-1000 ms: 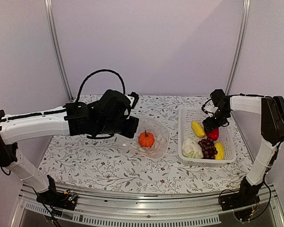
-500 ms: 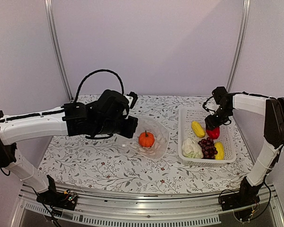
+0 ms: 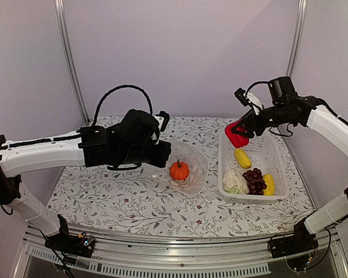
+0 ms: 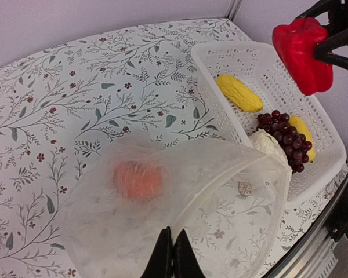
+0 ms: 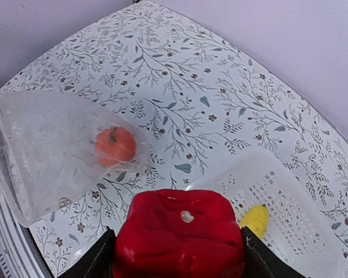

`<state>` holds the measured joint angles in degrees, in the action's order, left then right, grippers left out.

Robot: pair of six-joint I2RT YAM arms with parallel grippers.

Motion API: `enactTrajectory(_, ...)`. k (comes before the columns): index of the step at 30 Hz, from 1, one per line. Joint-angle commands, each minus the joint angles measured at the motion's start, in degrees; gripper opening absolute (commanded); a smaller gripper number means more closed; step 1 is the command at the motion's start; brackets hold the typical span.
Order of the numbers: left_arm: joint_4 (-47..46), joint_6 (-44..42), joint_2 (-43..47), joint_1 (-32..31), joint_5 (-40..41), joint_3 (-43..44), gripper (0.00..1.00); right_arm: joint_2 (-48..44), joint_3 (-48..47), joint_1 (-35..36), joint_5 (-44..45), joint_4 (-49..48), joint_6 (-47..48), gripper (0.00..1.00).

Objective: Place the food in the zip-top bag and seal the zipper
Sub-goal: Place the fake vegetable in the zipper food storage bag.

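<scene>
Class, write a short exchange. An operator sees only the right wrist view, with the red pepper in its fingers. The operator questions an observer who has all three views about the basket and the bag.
Operator: What else lies in the basket? I see only one yellow piece.
Observer: The top view shows a cauliflower, a grape bunch and a second yellow piece in it too.
Operator: Is anything holding the bag's rim?
Observer: Yes. In the left wrist view, the left gripper is pinched shut on the zip-top bag at its rim.
</scene>
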<state>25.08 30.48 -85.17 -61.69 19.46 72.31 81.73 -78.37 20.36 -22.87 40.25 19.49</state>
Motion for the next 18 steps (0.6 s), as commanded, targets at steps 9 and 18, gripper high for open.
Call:
enactTrajectory(9,-4.35,4.73,-2.02,1.58,-2.09,-0.37,0.00,-6.20,-2.04,16.14,-17.96,-2.06,5.16,0.42)
enactTrajectory(18,-5.88,6.34,-0.58,1.66,-3.30,-0.93,0.00,-1.40,0.33,24.30,-12.46,-4.91,9.35,0.43)
